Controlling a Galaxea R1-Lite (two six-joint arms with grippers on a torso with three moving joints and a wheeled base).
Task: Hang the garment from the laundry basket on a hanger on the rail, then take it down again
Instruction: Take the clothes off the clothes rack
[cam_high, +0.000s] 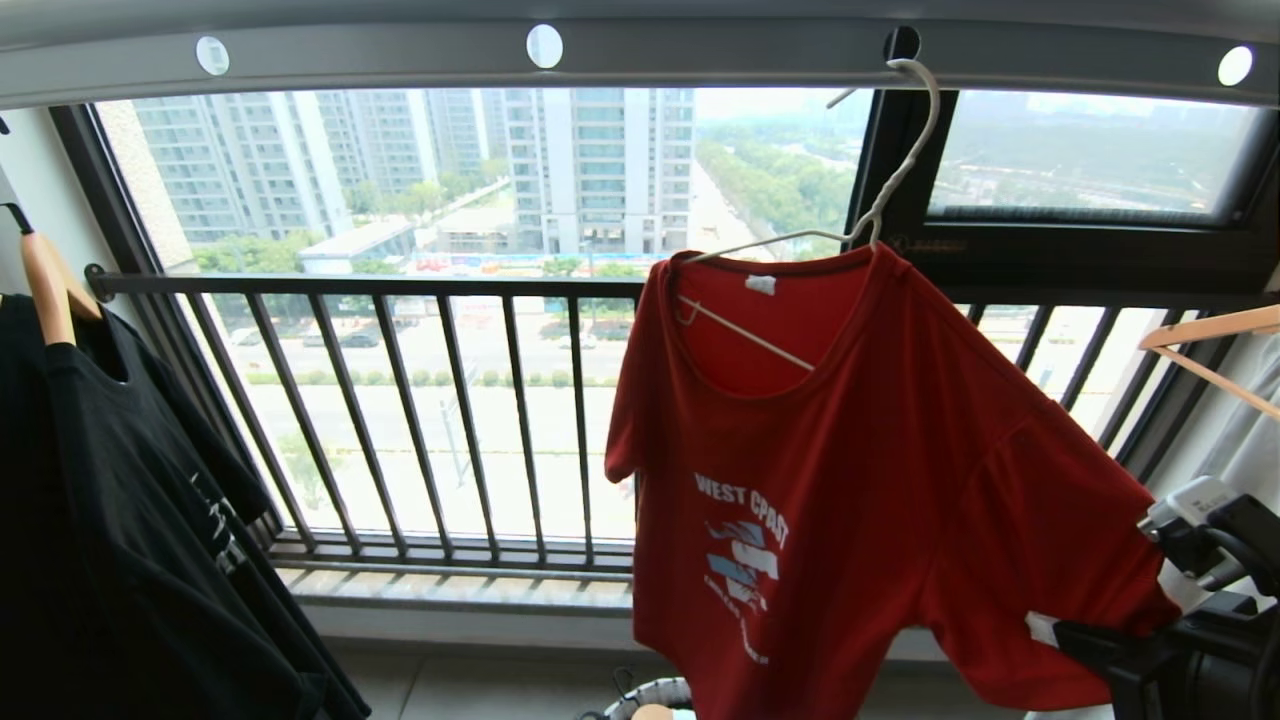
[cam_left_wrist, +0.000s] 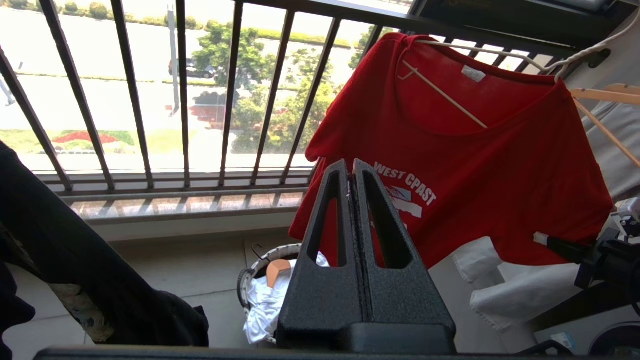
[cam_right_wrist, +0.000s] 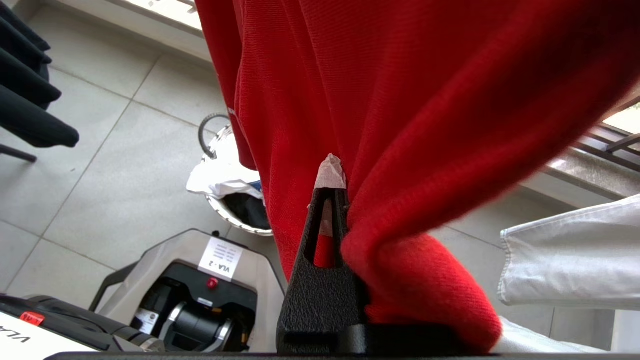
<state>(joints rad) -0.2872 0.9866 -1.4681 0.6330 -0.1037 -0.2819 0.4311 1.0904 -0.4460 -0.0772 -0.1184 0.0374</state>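
The right gripper (cam_right_wrist: 336, 200) sits at the lower right of the head view, its arm reaching in from the frame edge, clamped on the sleeve of the red T-shirt (cam_high: 860, 480) near its cuff and drawing it out to the right. The left gripper (cam_left_wrist: 353, 172) is held clear of the cloth, fingers pressed together on nothing, pointing toward the shirt's chest print.

The T-shirt hangs on the white wire hanger (cam_high: 880, 190), which tilts, its hook caught in a hole of the grey rail (cam_high: 700, 55) at the upper right. Left of the shirt, open room runs along the black balcony railing (cam_high: 400, 290) to the black T-shirt (cam_high: 120, 500) at the left edge. A wooden hanger (cam_high: 1215, 335) crowds the right edge. The laundry basket (cam_left_wrist: 252, 270) stands on the floor just below the shirt's hem.
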